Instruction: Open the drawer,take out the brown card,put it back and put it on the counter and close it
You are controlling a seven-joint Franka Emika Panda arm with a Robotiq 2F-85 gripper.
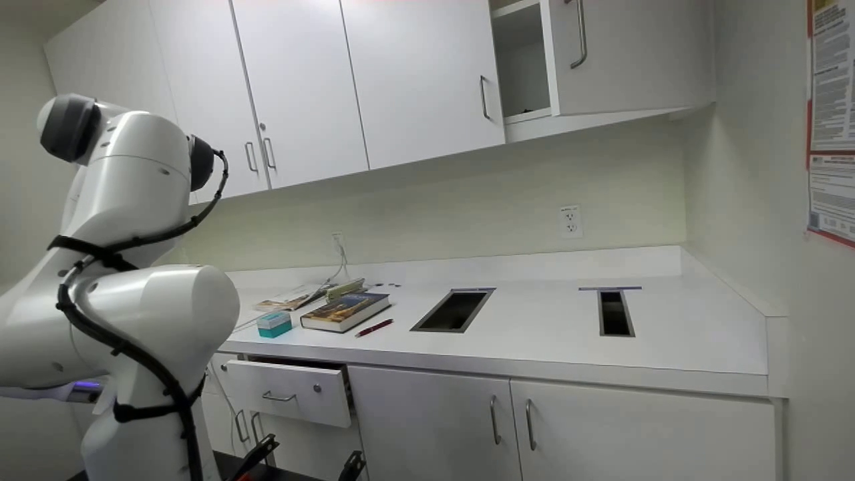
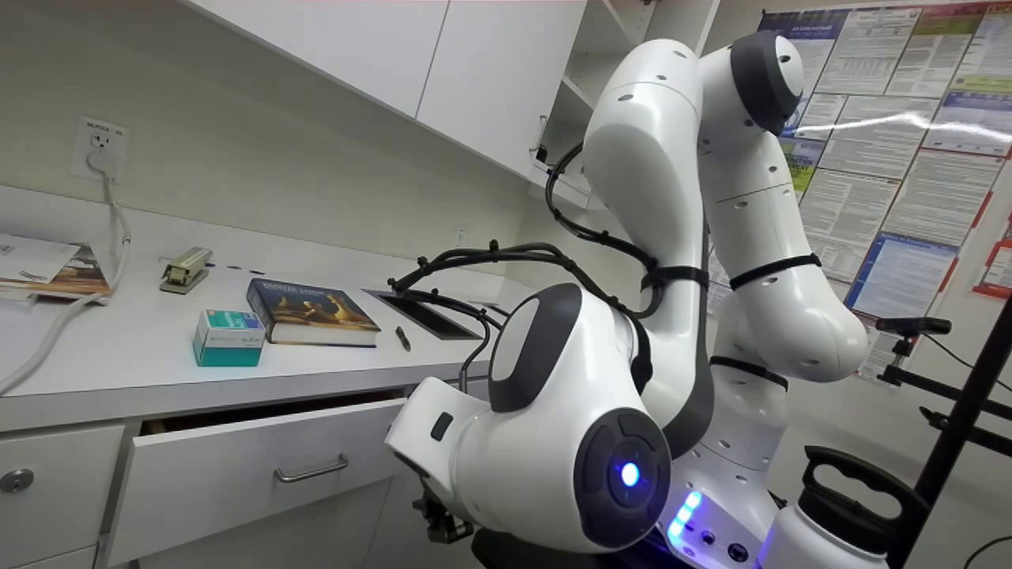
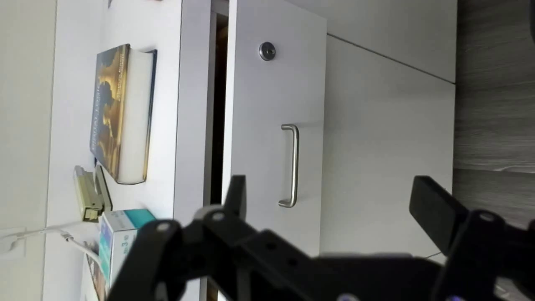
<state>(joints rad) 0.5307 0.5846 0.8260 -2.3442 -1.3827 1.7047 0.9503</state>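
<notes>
The drawer [image 3: 269,104] juts outward, long axis along the counter [image 1: 534,327], the tool [image 3: 330,192] spread wide.

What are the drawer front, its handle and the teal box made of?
Drawer front: maybe laminate or painted wood, being smooth, flat white. Handle: likely satin metal, silvery with soft highlights. Teal and white box: probably printed cardboard, with crisp edges and lettering.

My fingers [image 3: 436,213] are matt, that handle [image 3: 295,167] satiny metal, the drawer [image 3: 267,113] smooth-faced, the counter [image 1: 528,334] smooth too, paper pages in the book [image 3: 123,113], wood-grained floor [image 3: 493,125], and the poster [image 2: 889,197], glossy, gleaming!
</notes>
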